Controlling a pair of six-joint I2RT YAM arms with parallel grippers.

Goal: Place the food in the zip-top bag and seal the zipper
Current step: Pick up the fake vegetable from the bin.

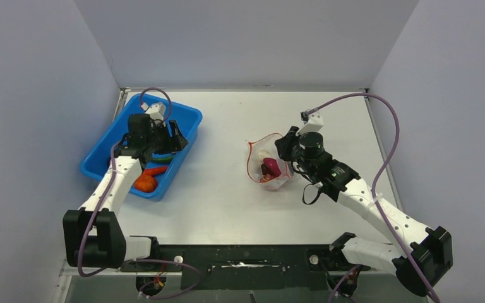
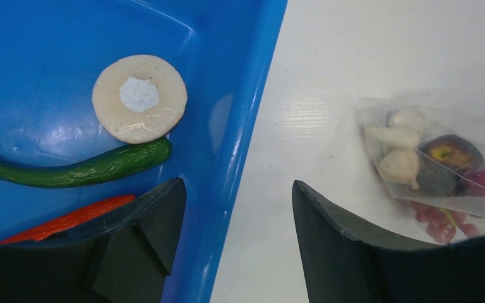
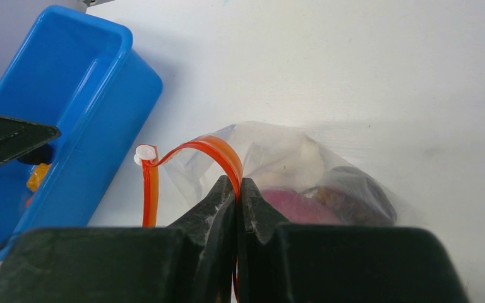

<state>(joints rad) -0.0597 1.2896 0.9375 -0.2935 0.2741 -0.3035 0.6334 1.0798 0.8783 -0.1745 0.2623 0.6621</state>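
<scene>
The clear zip-top bag point(image 1: 270, 165) lies mid-table with its mouth held open, holding purple, dark and white food pieces point(image 3: 303, 203). My right gripper point(image 3: 239, 184) is shut on the bag's red zipper strip point(image 3: 218, 150), which arches up with a white slider point(image 3: 144, 153) at its left end. My left gripper point(image 2: 237, 196) is open and empty, its jaws straddling the right wall of the blue bin point(image 2: 246, 145). Inside the bin lie a white round slice point(image 2: 139, 98), a green pepper point(image 2: 82, 169) and a red-orange piece point(image 2: 69, 218). The bag also shows in the left wrist view point(image 2: 436, 167).
The blue bin point(image 1: 104, 165) stands at the table's left, near the side wall, with an orange piece point(image 1: 145, 183) at its near end. Grey walls close in on three sides. Purple cables loop above both arms.
</scene>
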